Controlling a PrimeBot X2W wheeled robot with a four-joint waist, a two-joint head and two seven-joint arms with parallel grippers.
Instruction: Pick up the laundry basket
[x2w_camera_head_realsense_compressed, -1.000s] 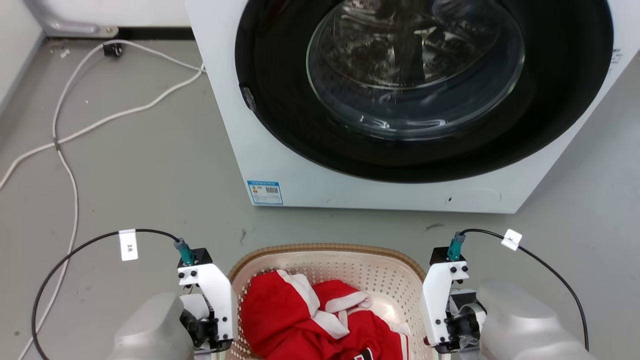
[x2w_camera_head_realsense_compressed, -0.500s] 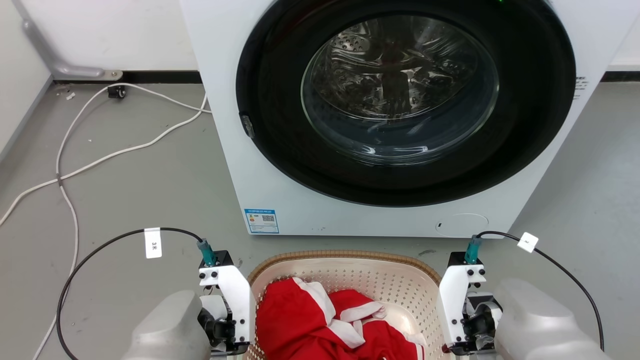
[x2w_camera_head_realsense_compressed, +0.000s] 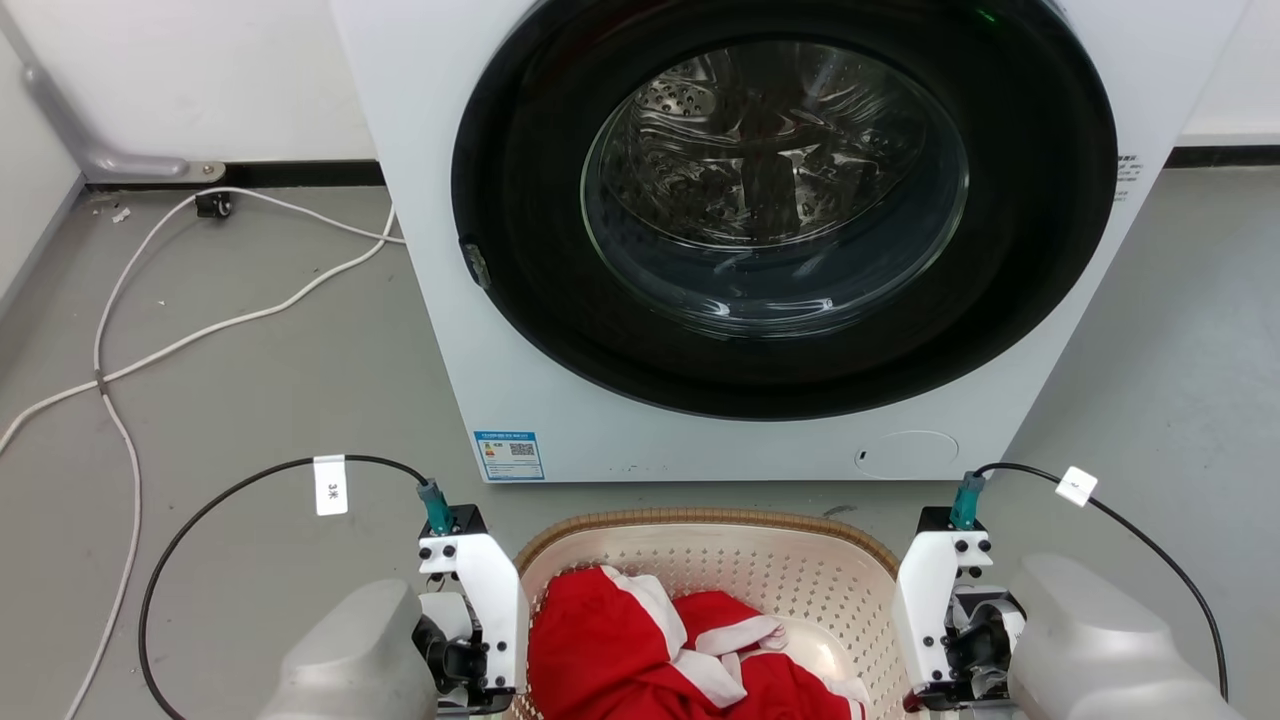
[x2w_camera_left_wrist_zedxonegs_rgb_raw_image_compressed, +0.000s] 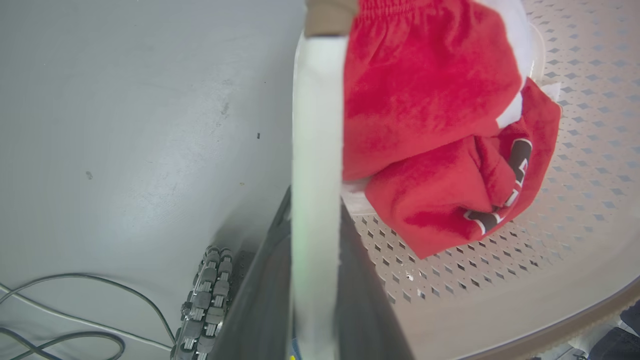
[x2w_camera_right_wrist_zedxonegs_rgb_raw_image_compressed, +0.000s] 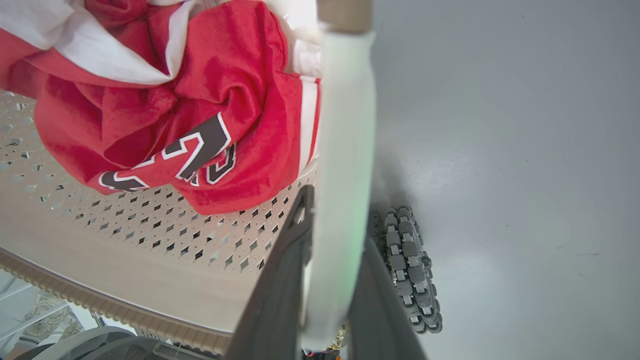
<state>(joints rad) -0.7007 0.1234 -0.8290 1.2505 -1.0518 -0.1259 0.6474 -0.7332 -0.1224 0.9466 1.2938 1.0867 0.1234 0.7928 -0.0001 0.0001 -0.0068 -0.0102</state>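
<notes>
left hand (x2w_camera_left_wrist_zedxonegs_rgb_raw_image_compressed: 316, 210) clamped on laundry basket (x2w_camera_head_realsense_compressed: 700, 517) wall, right hand (x2w_camera_right_wrist_zedxonegs_rgb_raw_image_compressed: 336, 207) clamped on opposite wall, basket held between both hands, red garment (x2w_camera_head_realsense_compressed: 600, 650) heaped inside, washing machine (x2w_camera_head_realsense_compressed: 560, 400) seen just beyond hands, grey floor (x2w_camera_head_realsense_compressed: 250, 400) below

I see the laundry basket (x2w_camera_head_realsense_compressed: 780, 575) is matt cream plastic, its rim (x2w_camera_head_realsense_compressed: 700, 516) looks woven. The red garment (x2w_camera_head_realsense_compressed: 600, 650) is soft cloth. The washing machine door (x2w_camera_head_realsense_compressed: 775, 290) is glossy glass, the floor (x2w_camera_head_realsense_compressed: 280, 400) smooth grey.

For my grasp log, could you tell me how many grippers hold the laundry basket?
2: left gripper straddles the left wall of the laundry basket, right gripper the right wall.
</notes>
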